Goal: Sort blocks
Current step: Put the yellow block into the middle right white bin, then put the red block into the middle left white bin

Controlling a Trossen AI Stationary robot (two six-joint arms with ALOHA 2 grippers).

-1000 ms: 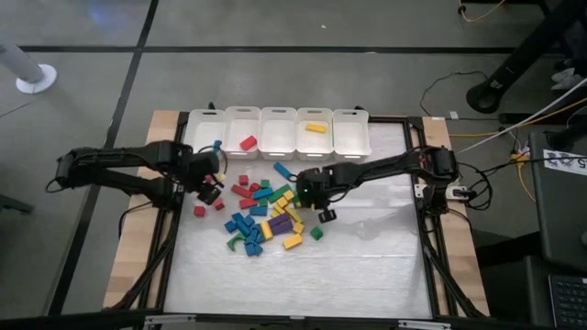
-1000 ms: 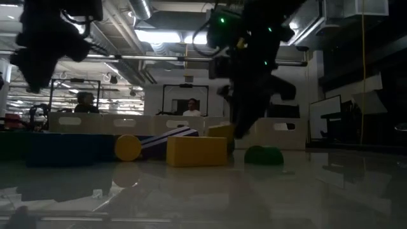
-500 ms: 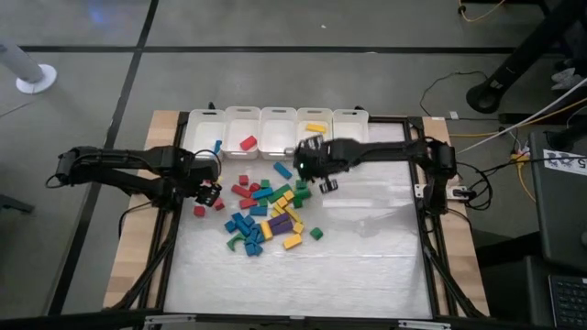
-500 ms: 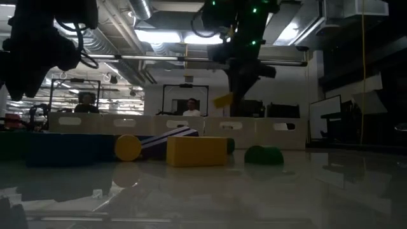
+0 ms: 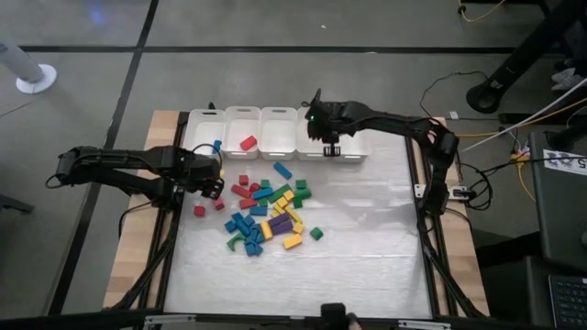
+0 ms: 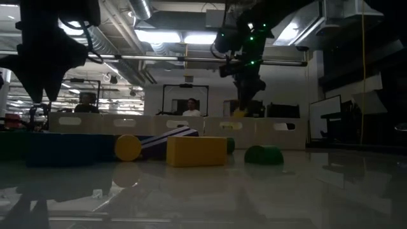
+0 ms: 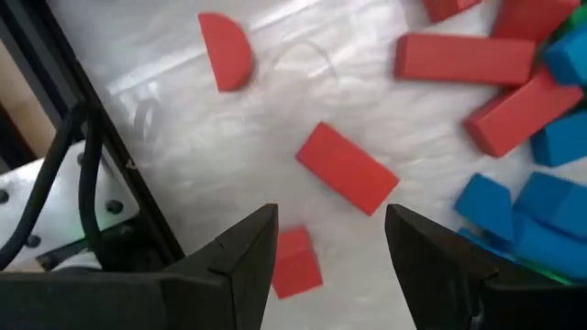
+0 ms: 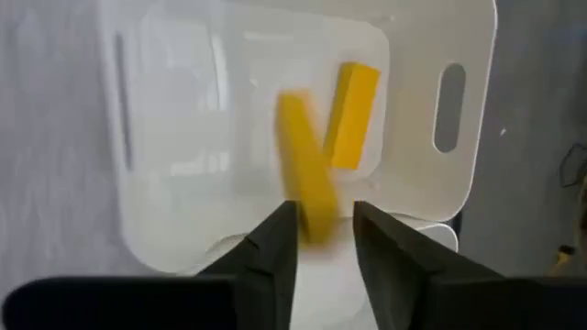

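The blocks lie in a loose pile point(image 5: 266, 211) at mid-table: red, blue, green, yellow and purple. My right gripper point(image 5: 328, 142) hangs open over the fourth white bin point(image 5: 315, 147) from the left. A blurred yellow block point(image 8: 303, 183) shows between its fingertips, above a yellow bar point(image 8: 348, 115) that lies on the bin's floor. My left gripper point(image 7: 330, 266) stands open, pointing down, over the pile's left edge. A red bar point(image 7: 347, 168) and a small red block point(image 7: 295, 261) lie flat on the table below it, untouched. My right gripper points down into the bin. The yellow block's near end point(image 8: 316, 229) lies in the gap between the fingers, close to one finger point(image 8: 275, 247) and clear of the other. I cannot tell whether it touches that finger.
Five white bins stand in a row along the far edge. The first holds a blue block point(image 5: 217, 145) and the second a red one point(image 5: 248, 142). A dark frame point(image 5: 420, 211) rims the work surface. Bare white table lies near and right of the pile.
My right gripper has risen from the pile's right side and swung toward the far edge, carrying a yellow block with it. It now stands over the fourth bin. In the low view the block has come up to the height of the bin's rim.
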